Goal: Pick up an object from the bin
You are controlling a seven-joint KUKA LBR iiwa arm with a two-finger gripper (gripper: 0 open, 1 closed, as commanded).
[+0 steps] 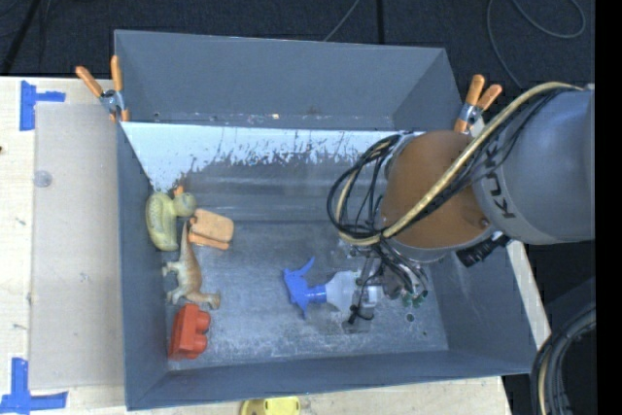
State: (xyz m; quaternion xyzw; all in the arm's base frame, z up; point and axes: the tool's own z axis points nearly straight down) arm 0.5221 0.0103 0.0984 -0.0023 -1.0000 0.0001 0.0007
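Hanging low, gripper (362,308) beside blue spray-bottle head

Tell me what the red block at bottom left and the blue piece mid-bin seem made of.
Red chunky block, bottom left: probably moulded plastic, even saturated colour, matte. Blue winged piece, mid-bin: likely plastic too, uniform colour; its pale attached part looks translucent, perhaps clear plastic.

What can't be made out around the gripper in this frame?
Camera view: the pale translucent object beside the blue plastic piece is partly covered by the gripper; its full shape is unclear.
Camera view: the right floor of the grey metal bin lies under the arm's orange cover.
Camera view: green specks by the gripper are too small to identify.
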